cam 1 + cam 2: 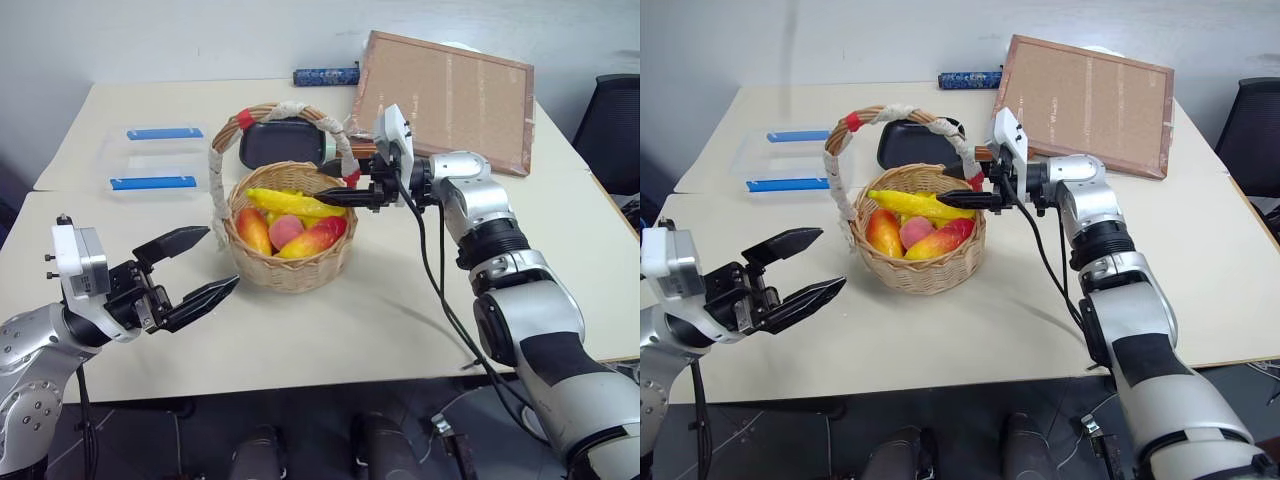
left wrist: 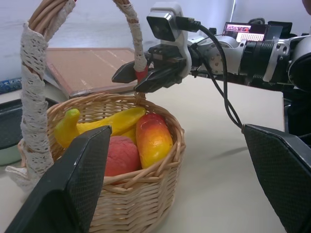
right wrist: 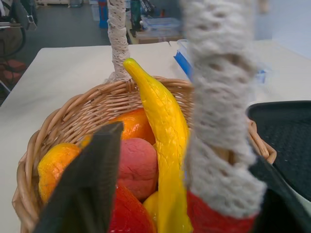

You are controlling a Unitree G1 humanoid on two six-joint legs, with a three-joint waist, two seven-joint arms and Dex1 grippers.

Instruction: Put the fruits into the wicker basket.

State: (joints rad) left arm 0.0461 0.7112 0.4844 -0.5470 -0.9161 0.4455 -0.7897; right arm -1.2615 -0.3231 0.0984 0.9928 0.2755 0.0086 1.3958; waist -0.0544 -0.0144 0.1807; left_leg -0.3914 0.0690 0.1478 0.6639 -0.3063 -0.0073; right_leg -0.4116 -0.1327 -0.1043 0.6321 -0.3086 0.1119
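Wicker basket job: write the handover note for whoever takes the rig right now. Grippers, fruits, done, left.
Left gripper: open, holding nothing, hovering off the table to the robot's left of the wicker basket.
Right gripper: at the red-banded base of the basket's handle, fingers either side of it in the right wrist view; whether they clamp it, I cannot tell.
Fruits: banana, peach, mango and an orange-red piece all lie inside the basket.
Done: no fruit seen on the table.
Left: probably moving the basket by its handle with the right gripper.
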